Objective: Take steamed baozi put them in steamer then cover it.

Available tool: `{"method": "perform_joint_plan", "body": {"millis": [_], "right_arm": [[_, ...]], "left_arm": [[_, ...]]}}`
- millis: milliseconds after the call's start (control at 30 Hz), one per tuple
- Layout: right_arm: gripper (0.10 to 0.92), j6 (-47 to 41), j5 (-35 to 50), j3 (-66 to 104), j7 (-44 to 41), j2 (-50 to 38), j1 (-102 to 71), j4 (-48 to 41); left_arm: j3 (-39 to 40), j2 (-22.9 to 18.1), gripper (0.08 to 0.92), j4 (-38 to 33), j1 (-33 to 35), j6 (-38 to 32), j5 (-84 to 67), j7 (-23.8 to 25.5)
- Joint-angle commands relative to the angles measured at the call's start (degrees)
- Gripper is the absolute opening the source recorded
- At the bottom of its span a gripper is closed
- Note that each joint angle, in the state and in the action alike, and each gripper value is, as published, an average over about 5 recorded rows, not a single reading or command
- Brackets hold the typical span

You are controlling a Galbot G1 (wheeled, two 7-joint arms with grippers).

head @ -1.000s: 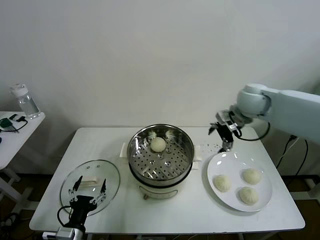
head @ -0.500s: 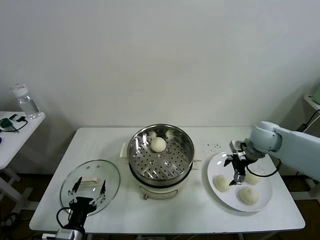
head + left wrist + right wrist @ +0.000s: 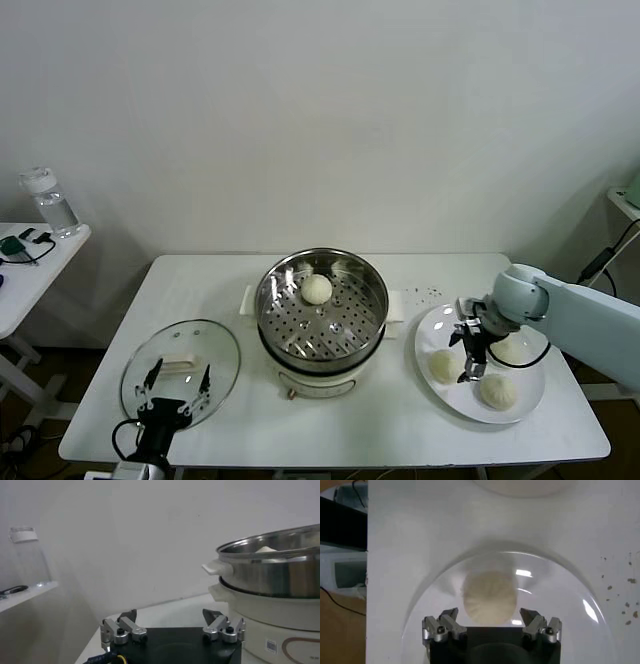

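Observation:
The steel steamer (image 3: pixel 322 312) on its white pot base stands mid-table with one baozi (image 3: pixel 317 289) inside. Three more baozi lie on the white plate (image 3: pixel 452 397) at the right: one on its left side (image 3: pixel 441 366), one at the front (image 3: pixel 497 391), one at the back right (image 3: pixel 513 348). My right gripper (image 3: pixel 468 350) is open and low over the plate, beside the left one. In the right wrist view that baozi (image 3: pixel 488 597) sits just ahead of the open right gripper (image 3: pixel 489 616). The glass cover (image 3: pixel 180 372) lies on the table at front left. My left gripper (image 3: pixel 178 384) hovers open above it.
A clear bottle (image 3: pixel 50 200) and dark items stand on a small side table at the far left. The left wrist view shows the steamer wall (image 3: pixel 280 565) and the open left gripper (image 3: pixel 170 616). Dark specks dot the table behind the plate.
My right arm has swung from behind the plate forward and down, ending low over the plate beside the left baozi. The left arm has stayed put.

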Motion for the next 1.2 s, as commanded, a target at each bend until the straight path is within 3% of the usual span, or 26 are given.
{"method": "perform_joint_plan", "body": {"millis": [33,333,733,967,1200], "right_arm": [[0.823,0.32,-1.44,2.38,0.12,2.60,-2.97,-3.12],[0.815,0.98,-1.23,2.41,-0.18,3.49,-3.05,-3.12],[0.708,2.02,0.68,0.68,-0.62,0.46,0.93,-1.63],[0.696,4.13,9.42,-14.38,-2.13,-1.49,23.58,0.00],[0.696,5.81,23.84,-33.00,-3.11,4.73,50.41,0.18]], "left_arm": [[0.01,-0.10,0.823,0.04,0.09,-0.04,0.23,0.00],[0.01,-0.26,0.823,-0.03,0.04,-0.01,0.46,-0.01],[0.03,-0.31,0.823,-0.21,0.16,0.02,0.55,-0.01],[0.29,-0.21,0.823,-0.55,0.38,0.20,0.62,0.02],[1.19,-0.19,0.823,-0.88,0.35,0.33,0.96,0.07]]}}
